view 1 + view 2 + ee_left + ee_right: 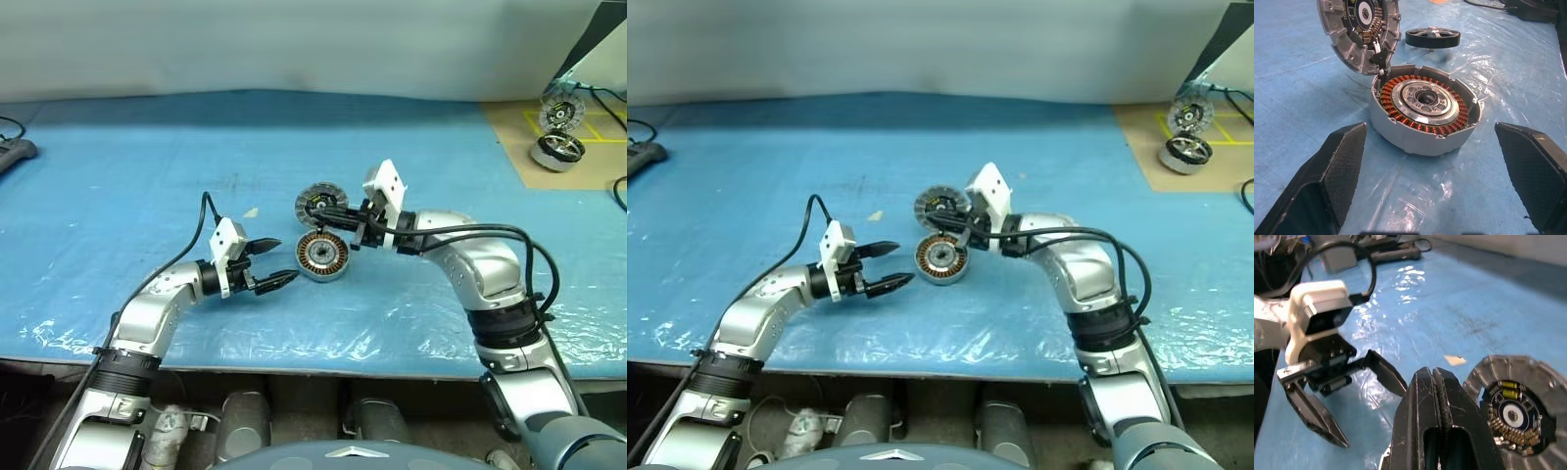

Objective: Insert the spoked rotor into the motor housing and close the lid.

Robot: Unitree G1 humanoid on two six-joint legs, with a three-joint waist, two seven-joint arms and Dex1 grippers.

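While the motor housing (1425, 115) sits on the blue desk (118, 186) with only copper windings inside, lid (1359, 32) flipped up, spoked rotor (1432, 37) lies just to the right. Left gripper (277, 264) jaws wide, empty; right gripper (1437, 396) jaws pressed together, empty.

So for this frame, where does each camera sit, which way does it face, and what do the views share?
Head stereo pair: on the head, looking forward and down at the blue table; both arms show, left gripper open, right gripper shut.
Left wrist: along its own open jaws toward the motor housing, the lid raised, the spoked rotor beyond.
Right wrist: along its shut jaws toward the lid and the left gripper.
Shared: the lid appears in all.
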